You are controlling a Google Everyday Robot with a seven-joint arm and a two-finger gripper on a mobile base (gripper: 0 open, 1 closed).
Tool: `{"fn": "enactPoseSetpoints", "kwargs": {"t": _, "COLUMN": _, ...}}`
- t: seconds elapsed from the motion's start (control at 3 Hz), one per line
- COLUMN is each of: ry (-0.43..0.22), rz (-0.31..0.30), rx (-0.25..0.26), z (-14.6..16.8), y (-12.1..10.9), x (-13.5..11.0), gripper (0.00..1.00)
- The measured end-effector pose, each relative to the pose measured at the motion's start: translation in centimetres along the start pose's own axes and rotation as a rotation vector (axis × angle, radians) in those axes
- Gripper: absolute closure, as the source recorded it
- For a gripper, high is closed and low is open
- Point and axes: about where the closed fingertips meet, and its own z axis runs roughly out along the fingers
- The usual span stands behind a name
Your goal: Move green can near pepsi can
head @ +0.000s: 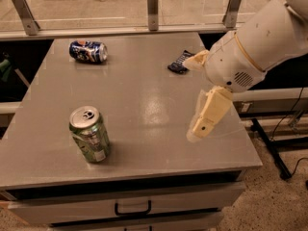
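The green can (90, 134) stands upright near the front left of the grey table (144, 95). The pepsi can (88, 51) lies on its side at the back left, well apart from the green can. My gripper (189, 100) hangs over the right part of the table, to the right of the green can and clear of it. Its two cream fingers (208, 113) are spread apart with nothing between them.
A flat dark blue packet (179, 61) lies at the back right, partly behind the gripper's upper finger. A glass rail with metal posts (152, 8) runs along the back edge. A drawer with a black handle (133, 208) is below the front edge.
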Motion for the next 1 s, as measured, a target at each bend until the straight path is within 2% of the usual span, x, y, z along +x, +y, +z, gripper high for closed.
{"fn": "enactPoseSetpoints", "kwargs": {"t": 0.33, "ry": -0.078, "rz": -0.006, "rx": -0.009, "z": 0.2, "y": 0.3, "x": -0.1, "gripper": 0.0}}
{"fn": "enactPoseSetpoints", "kwargs": {"t": 0.67, "ry": -0.255, "rz": -0.018, "rx": -0.065, "z": 3.9, "y": 1.0, "x": -2.5, "gripper": 0.0}}
{"fn": "enactPoseSetpoints", "kwargs": {"t": 1.0, "ry": -0.404, "rz": -0.041, "rx": -0.111, "z": 7.6, "y": 1.6, "x": -5.9, "gripper": 0.0}}
